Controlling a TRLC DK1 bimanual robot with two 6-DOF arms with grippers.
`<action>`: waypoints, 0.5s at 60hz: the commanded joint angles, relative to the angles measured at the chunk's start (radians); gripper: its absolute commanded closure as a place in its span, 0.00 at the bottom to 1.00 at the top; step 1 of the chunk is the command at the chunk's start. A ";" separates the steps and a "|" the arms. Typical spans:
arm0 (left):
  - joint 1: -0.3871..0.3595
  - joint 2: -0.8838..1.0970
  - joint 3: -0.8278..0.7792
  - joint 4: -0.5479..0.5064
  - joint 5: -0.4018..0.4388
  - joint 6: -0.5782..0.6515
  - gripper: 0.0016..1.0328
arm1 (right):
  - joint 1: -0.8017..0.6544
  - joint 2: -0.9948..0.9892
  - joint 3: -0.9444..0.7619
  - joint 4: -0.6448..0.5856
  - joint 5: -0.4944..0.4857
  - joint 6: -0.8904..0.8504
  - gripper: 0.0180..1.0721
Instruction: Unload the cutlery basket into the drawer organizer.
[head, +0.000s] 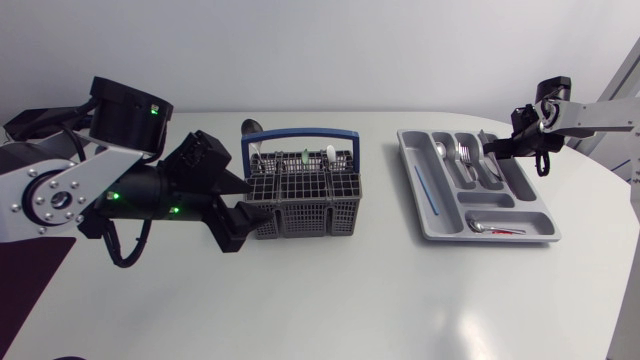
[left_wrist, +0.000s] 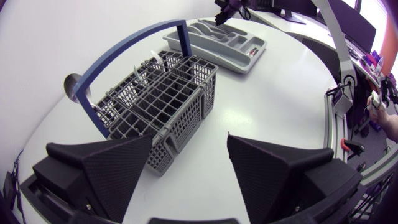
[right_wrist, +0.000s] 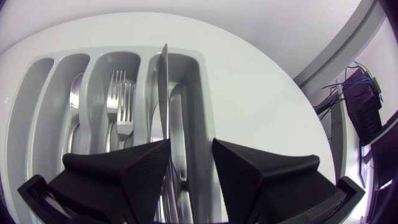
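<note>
Cutlery basket (head: 300, 215) stands on bench (head: 350, 300), pieces upright inside; left gripper (left_wrist: 189, 140) fingers spread at its corner; right gripper (right_wrist: 191, 144) fingers spread over drawer organizer (right_wrist: 53, 68), knife (right_wrist: 164, 93) alongside one finger; cutlery judged light, stiff, slippery; grip protruding ends.

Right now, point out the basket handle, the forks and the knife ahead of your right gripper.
Basket handle (head: 300, 131): head view, middle of blue bar.
Forks (right_wrist: 126, 102): right wrist view, tines.
Knife (right_wrist: 165, 81): right wrist view, blade.
</note>
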 joint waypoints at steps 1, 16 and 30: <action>-0.007 0.010 -0.011 0.004 -0.006 0.007 0.10 | -0.004 0.038 0.014 -0.018 -0.009 -0.012 0.56; -0.010 0.014 -0.011 0.004 -0.009 0.007 0.10 | 0.001 0.033 -0.009 -0.018 -0.020 -0.010 0.56; -0.015 0.022 -0.010 0.009 -0.009 0.007 0.10 | 0.012 0.036 -0.037 -0.018 -0.026 -0.018 0.56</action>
